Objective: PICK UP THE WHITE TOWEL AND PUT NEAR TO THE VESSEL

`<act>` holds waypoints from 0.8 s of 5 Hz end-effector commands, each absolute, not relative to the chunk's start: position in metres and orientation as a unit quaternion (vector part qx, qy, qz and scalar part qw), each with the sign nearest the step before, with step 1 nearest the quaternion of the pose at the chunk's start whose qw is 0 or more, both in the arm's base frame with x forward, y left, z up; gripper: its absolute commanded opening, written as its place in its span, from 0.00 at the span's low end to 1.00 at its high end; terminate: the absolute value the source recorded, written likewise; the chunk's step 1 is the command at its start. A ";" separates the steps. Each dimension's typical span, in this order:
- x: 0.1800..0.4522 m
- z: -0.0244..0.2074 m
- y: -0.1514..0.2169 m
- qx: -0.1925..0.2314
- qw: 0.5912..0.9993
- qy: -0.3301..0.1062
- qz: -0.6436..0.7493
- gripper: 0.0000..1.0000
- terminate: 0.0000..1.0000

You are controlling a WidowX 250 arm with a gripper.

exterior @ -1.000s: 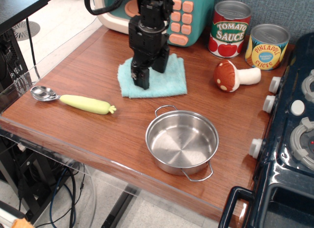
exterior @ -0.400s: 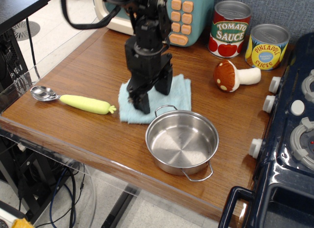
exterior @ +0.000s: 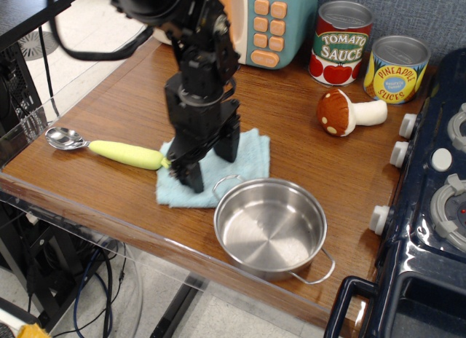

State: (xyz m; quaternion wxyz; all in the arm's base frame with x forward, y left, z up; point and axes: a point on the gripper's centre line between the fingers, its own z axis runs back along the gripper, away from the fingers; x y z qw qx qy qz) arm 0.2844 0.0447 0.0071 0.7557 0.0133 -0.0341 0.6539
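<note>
The white towel (exterior: 247,154) is a pale aqua terry cloth lying flat on the wooden table, and its front right corner touches the vessel. The vessel (exterior: 271,225) is a shiny, empty steel pot with two wire loop handles, standing near the table's front edge. My black gripper (exterior: 210,163) points down onto the towel's left half. Its fingertips (exterior: 194,179) press into the cloth. The arm hides the towel's middle.
A spoon with a yellow handle (exterior: 127,154) lies just left of the towel, its tip touching it. A toy mushroom (exterior: 348,112), a tomato sauce can (exterior: 342,43) and a pineapple can (exterior: 397,68) stand at the back right. A toy stove (exterior: 437,207) borders the right side.
My gripper has moved toward the front left and dragged the towel along, from the back middle to beside the pot. The pot has turned a little and its handles have shifted.
</note>
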 end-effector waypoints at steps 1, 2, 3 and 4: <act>0.253 0.009 0.063 0.022 0.745 -0.029 0.666 1.00 0.00; 0.255 0.012 0.067 0.018 0.741 -0.030 0.670 1.00 0.00; 0.260 0.020 0.067 0.005 0.738 -0.035 0.674 1.00 0.00; 0.271 0.041 0.064 -0.027 0.736 -0.047 0.675 1.00 0.00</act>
